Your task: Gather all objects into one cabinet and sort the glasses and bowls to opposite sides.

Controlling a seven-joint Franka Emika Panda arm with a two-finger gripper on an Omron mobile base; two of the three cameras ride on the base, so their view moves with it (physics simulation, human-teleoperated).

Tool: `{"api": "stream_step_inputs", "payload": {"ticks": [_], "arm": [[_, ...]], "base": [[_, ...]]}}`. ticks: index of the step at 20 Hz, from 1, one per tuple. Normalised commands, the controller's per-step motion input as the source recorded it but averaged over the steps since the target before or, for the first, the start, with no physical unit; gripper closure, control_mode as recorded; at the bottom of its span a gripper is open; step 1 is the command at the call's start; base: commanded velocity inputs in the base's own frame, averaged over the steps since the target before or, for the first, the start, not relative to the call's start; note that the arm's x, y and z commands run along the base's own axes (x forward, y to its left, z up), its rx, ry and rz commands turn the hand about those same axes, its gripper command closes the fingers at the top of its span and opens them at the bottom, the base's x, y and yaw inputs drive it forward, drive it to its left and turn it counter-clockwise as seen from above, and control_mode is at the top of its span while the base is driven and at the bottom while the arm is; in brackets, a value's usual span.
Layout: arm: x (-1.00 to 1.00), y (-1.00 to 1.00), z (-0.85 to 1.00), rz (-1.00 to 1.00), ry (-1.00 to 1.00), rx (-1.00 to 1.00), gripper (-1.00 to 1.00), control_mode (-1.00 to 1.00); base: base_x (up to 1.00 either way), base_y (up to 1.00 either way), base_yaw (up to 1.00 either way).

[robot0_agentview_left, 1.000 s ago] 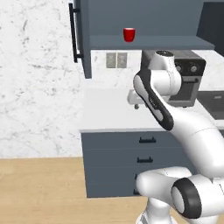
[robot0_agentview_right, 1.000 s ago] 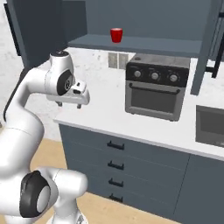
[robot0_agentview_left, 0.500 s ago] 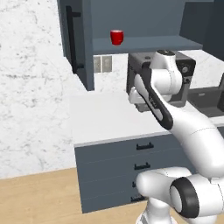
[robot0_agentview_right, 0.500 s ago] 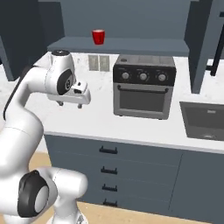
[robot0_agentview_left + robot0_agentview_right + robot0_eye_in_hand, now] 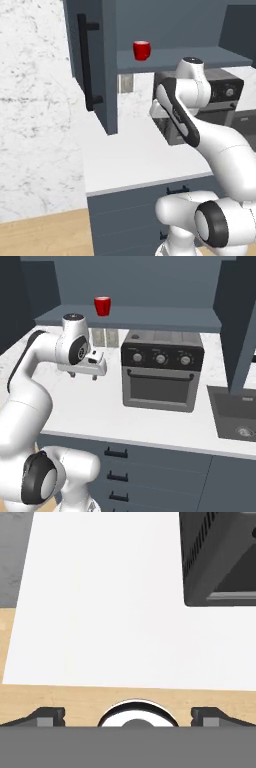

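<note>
While the glossy red mug [image 5: 141, 50] stands upright on the floor of the open wall cabinet [image 5: 180, 30], toward the left part of that opening, the gripper [image 5: 84, 375] hangs above the floor in front of the white desk [image 5: 130, 155], carried low and close to the arm's own body. Its two fingertips [image 5: 49, 716] sit wide apart in the hand view, with nothing between them but wooden floor and a round white-and-black shape below, so it is spread and holds nothing. That tucked, downward-pointing pose reads as a travel posture, not a reach: the hand is well apart from the mug and from the countertop oven [image 5: 162, 369] just beside it. The cabinet door [image 5: 92, 65] with its long black bar handle [image 5: 86, 62] is swung outward, which leaves the shelf free for putting things in. Since the mug is already inside, I judge that the robot is between carries, with an empty hand. No other mugs or bowl are visible at present.
</note>
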Motion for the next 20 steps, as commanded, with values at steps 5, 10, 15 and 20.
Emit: {"api": "stream_step_inputs", "payload": {"ticks": [5, 10, 15, 20], "arm": [[0.0, 0.0, 0.0, 0.0, 0.0, 0.0, -1.0, 1.0], [0.0, 0.0, 0.0, 0.0, 0.0, 0.0, -1.0, 1.0], [0.0, 0.0, 0.0, 0.0, 0.0, 0.0, -1.0, 1.0], [0.15, 0.0, 0.67, 0.02, -0.49, 0.04, -1.0, -1.0]], "base": [[0.38, 0.0, 0.0], [0.0, 0.0, 0.0], [0.03, 0.0, 0.03], [0.0, 0.0, 0.0]]}}
